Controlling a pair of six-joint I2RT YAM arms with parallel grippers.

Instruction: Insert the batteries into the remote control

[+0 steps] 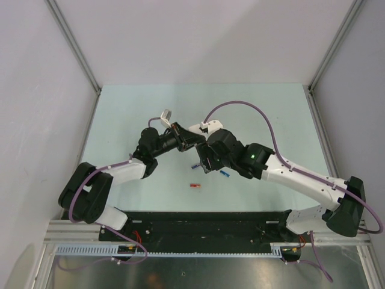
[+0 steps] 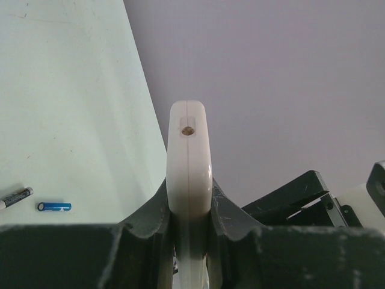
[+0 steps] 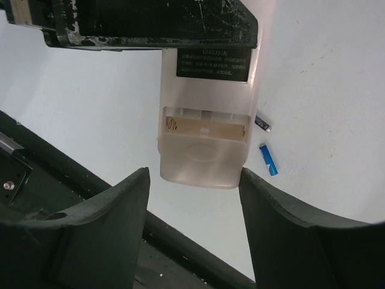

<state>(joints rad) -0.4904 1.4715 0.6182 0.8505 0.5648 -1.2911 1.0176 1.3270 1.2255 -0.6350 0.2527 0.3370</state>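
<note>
Remote control (image 3: 204, 144): white bar with a dark label; its open battery bay shows metal contacts (this side toward the right wrist camera).
Where: above the table (image 1: 120, 108), clamped in the left gripper (image 2: 189, 229).
Right gripper (image 3: 194, 177): fingers spread, flanking the remote's end.
Loose: bright blue battery (image 3: 268, 159), dark battery (image 3: 262, 123), red battery (image 1: 194, 186).
Surface: pale green, with grey walls (image 1: 36, 90).

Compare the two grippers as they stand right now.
The left gripper is shut on the remote control; the right gripper is open and holds nothing. The left gripper clamps the remote's labelled end; the right gripper's fingers flank the end with the open battery compartment. Both have dark fingers and meet at the same remote.
</note>
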